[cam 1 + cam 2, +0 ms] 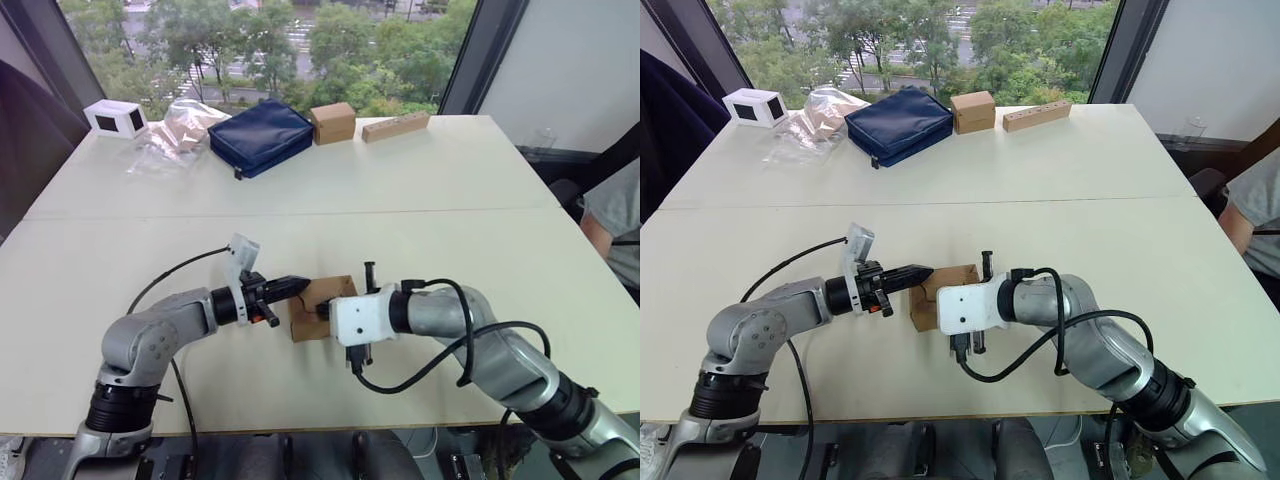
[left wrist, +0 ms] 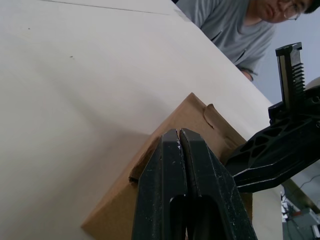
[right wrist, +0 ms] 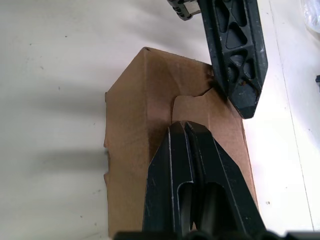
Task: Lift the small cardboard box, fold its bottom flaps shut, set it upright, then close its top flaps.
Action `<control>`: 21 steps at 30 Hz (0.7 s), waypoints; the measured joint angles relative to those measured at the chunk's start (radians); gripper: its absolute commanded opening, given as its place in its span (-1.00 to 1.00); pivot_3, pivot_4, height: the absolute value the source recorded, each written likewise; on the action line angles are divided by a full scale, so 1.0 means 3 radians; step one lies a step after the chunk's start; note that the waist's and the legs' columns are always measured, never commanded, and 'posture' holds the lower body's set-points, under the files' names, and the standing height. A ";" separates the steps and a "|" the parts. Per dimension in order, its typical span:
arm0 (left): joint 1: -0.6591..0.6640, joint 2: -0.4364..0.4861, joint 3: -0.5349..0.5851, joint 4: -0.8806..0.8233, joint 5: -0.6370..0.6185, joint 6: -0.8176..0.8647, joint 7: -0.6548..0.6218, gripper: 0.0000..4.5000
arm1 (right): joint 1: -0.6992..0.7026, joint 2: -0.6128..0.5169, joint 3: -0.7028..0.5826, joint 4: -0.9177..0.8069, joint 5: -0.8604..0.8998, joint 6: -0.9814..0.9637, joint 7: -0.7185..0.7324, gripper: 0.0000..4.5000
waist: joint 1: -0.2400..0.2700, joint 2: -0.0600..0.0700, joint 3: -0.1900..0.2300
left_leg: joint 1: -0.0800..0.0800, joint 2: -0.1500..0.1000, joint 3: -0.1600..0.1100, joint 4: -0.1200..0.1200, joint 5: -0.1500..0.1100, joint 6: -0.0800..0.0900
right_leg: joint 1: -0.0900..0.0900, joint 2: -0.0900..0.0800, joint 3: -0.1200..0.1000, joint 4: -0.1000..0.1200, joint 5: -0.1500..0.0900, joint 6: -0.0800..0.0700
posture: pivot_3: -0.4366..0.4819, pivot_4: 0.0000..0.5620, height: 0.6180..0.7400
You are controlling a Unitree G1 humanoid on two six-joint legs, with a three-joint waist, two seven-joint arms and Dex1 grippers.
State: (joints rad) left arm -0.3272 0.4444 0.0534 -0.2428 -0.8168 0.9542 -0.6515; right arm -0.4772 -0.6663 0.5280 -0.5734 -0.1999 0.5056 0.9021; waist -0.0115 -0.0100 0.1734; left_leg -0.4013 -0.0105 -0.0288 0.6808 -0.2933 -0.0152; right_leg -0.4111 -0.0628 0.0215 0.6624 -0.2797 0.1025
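The small cardboard box (image 1: 318,305) sits on the surface (image 1: 420,190) toward its near edge, roughly midway between the two side edges, with both arms closing in on it from either side. The left gripper (image 1: 296,286) reaches in from the left with its fingers (image 2: 182,165) pressed together, nothing between them, the tips touching the upper part of the box at its left end. The right gripper (image 3: 184,129) comes in from the right, its fingers likewise squeezed shut on nothing, lying along the top of the box; the tips rest on a folded cardboard panel with a wavy cut edge. In the right wrist view the left gripper's black tip meets the box just beside that panel, so the two grippers are close together over the same face. I can't tell whether the flaps on that face are the top or bottom ones.

Along the far edge of the surface there is a row of other things, well apart from the work: a white box (image 1: 116,117) near the far left corner, a crumpled clear plastic bag (image 1: 180,130) beside it, a navy blue pouch (image 1: 260,136), a squarer tan box (image 1: 333,122), and a long narrow wooden block (image 1: 396,126). A person in a grey shirt (image 1: 612,215) sits by the right edge.
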 measured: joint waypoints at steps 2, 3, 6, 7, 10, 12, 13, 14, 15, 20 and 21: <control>0.0000 0.0003 0.0000 0.0000 0.0000 -0.0002 -0.0003 -0.99 | 0.0006 -0.0006 -0.0062 -0.0058 0.0074 0.0067 0.0070 -1.00 | 0.0002 0.0000 0.0000 | 0.0000 0.0000 0.0000 0.0000 0.0000 0.0000 | 0.0001 -0.0001 0.0000 -0.0001 0.0000 0.0000 | -0.05 -0.47 1.00; 0.0002 0.0006 0.0001 0.0000 0.0000 -0.0003 -0.0005 -0.99 | 0.0009 -0.0018 -0.0087 -0.0082 0.0098 0.0088 0.0102 -1.00 | 0.0004 0.0000 0.0000 | 0.0000 0.0000 0.0000 0.0000 0.0000 0.0000 | 0.0001 -0.0001 0.0000 -0.0002 0.0000 0.0000 | -0.05 -0.47 1.00; 0.0001 0.0007 0.0001 0.0000 0.0000 -0.0006 -0.0007 -0.99 | 0.0023 -0.0035 -0.0094 -0.0110 0.0136 0.0110 0.0157 -1.00 | 0.0003 0.0000 0.0000 | 0.0000 0.0000 -0.0001 0.0000 0.0000 0.0000 | 0.0003 -0.0001 -0.0001 -0.0004 0.0000 0.0000 | -0.05 -0.47 1.00; 0.0000 0.0006 0.0001 0.0000 0.0000 -0.0006 -0.0007 -0.99 | 0.0024 -0.0034 -0.0094 -0.0109 0.0136 0.0109 0.0156 -1.00 | 0.0003 0.0000 0.0000 | 0.0000 0.0000 -0.0001 -0.0001 0.0000 0.0000 | 0.0003 -0.0001 -0.0001 -0.0004 0.0000 0.0000 | -0.05 -0.47 1.00; 0.0000 0.0004 0.0001 0.0001 0.0000 -0.0006 -0.0006 -0.99 | 0.0026 -0.0034 -0.0086 -0.0101 0.0111 0.0092 0.0150 -1.00 | 0.0002 0.0000 0.0000 | 0.0000 0.0000 -0.0002 -0.0001 0.0000 0.0000 | 0.0003 -0.0001 -0.0001 -0.0004 0.0000 0.0000 | -0.05 -0.47 1.00; 0.0000 0.0003 0.0001 0.0001 0.0000 -0.0006 -0.0005 -0.99 | 0.0029 -0.0034 -0.0077 -0.0100 0.0084 0.0073 0.0146 -1.00 | 0.0002 0.0000 0.0000 | 0.0000 0.0000 -0.0002 -0.0001 0.0000 0.0000 | 0.0003 -0.0001 -0.0001 -0.0005 0.0000 0.0000 | -0.05 -0.47 1.00; 0.0000 0.0003 0.0001 0.0001 0.0000 -0.0006 -0.0004 -0.99 | 0.0030 -0.0034 -0.0076 -0.0099 0.0076 0.0064 0.0146 -1.00 | 0.0002 0.0000 0.0000 | 0.0000 0.0000 -0.0002 -0.0001 0.0000 0.0000 | 0.0003 -0.0001 -0.0001 -0.0005 0.0000 0.0000 | -0.05 -0.47 1.00; -0.0001 0.0003 0.0001 0.0001 0.0000 -0.0006 -0.0004 -0.99 | 0.0031 -0.0033 -0.0075 -0.0099 0.0068 0.0057 0.0147 -1.00 | 0.0002 0.0000 0.0000 | 0.0000 0.0000 -0.0002 -0.0001 0.0000 0.0000 | 0.0003 -0.0001 -0.0002 -0.0005 0.0000 0.0000 | -0.05 -0.47 1.00; 0.0000 0.0003 0.0001 0.0001 0.0000 -0.0006 -0.0003 -0.99 | 0.0031 -0.0031 -0.0075 -0.0099 0.0065 0.0057 0.0148 -1.00 | 0.0002 0.0000 0.0000 | 0.0000 0.0000 -0.0002 -0.0001 0.0000 0.0000 | 0.0003 -0.0001 -0.0001 -0.0005 0.0000 0.0000 | -0.05 -0.47 1.00; 0.0000 0.0003 0.0001 0.0001 0.0000 -0.0006 -0.0003 -0.99 | 0.0033 -0.0030 -0.0085 -0.0122 0.0081 0.0083 0.0165 -1.00 | 0.0002 0.0000 0.0000 | 0.0000 0.0000 -0.0002 -0.0001 0.0000 0.0000 | 0.0003 -0.0002 -0.0002 -0.0005 0.0000 0.0000 | -0.05 -0.47 1.00; 0.0000 0.0004 0.0001 0.0001 0.0000 -0.0006 -0.0004 -0.99 | 0.0044 -0.0033 -0.0088 -0.0140 0.0087 0.0093 0.0169 -1.00 | 0.0003 0.0000 0.0000 | 0.0000 0.0000 -0.0002 -0.0001 0.0000 0.0000 | 0.0003 -0.0002 -0.0001 -0.0005 0.0000 0.0000 | -0.05 -0.47 1.00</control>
State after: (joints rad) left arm -0.3273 0.4455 0.0535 -0.2426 -0.8167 0.9524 -0.6528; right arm -0.4640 -0.6761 0.5017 -0.6154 -0.1737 0.5334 0.9527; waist -0.0106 -0.0100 0.1735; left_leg -0.4013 -0.0105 -0.0295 0.6804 -0.2934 -0.0152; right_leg -0.4102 -0.0633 0.0211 0.6610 -0.2797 0.1025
